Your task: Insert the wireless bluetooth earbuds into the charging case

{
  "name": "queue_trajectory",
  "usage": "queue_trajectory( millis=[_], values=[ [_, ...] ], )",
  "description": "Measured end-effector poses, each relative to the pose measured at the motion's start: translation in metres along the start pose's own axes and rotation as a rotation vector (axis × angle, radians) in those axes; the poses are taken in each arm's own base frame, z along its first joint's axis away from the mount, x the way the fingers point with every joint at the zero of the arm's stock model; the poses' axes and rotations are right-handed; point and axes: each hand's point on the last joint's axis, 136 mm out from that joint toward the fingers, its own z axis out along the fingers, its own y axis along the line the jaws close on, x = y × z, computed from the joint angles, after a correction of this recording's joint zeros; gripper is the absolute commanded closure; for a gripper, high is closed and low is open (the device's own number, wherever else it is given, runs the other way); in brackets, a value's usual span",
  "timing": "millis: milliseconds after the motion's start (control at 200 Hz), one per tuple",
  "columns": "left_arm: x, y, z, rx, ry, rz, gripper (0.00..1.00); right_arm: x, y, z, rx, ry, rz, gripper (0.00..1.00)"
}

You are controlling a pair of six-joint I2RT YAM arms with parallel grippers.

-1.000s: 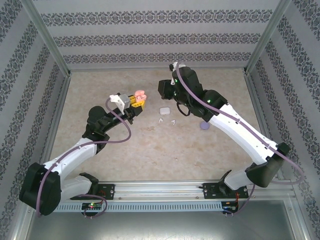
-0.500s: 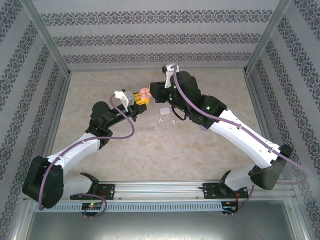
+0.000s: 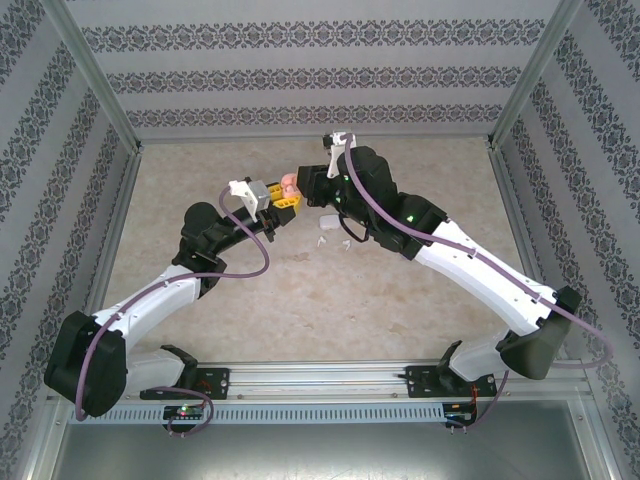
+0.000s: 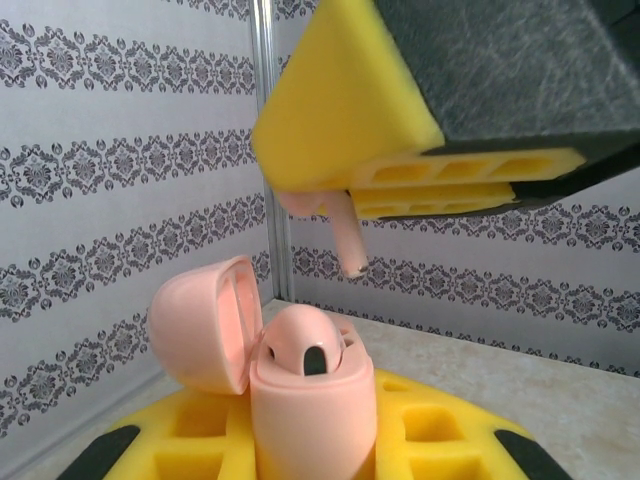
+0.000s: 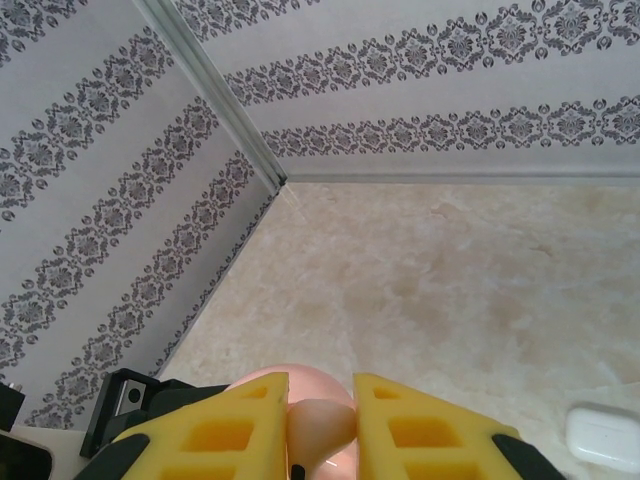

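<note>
Two white earbuds (image 3: 322,240) lie on the table (image 3: 300,300), with a white case (image 3: 327,221) just beyond them. Farther back, above the table, the left gripper (image 3: 281,199) clamps the pink case (image 4: 312,410) upright, its lid (image 4: 205,320) swung open and one earbud (image 4: 305,348) seated inside. Just above it the right gripper (image 5: 320,420) pinches a second pink earbud (image 4: 345,235), stem down, not touching the case.

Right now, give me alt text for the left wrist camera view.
An open pink case, one bud seated inside, stands clamped in the left gripper. Just above it, the right gripper pinches a second pink bud, stem pointing down. Patterned walls behind.
</note>
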Motion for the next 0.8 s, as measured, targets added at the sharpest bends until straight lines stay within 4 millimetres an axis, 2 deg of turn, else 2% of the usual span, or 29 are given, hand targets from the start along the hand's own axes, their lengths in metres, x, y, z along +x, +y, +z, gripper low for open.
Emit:
queue_trajectory(
  millis=[799],
  values=[
    [-0.001, -0.001, 0.0, -0.001, -0.002, 0.0, 1.0, 0.011, 0.001, 0.012, -0.007, 0.006, 0.029, 0.8]
  ],
)
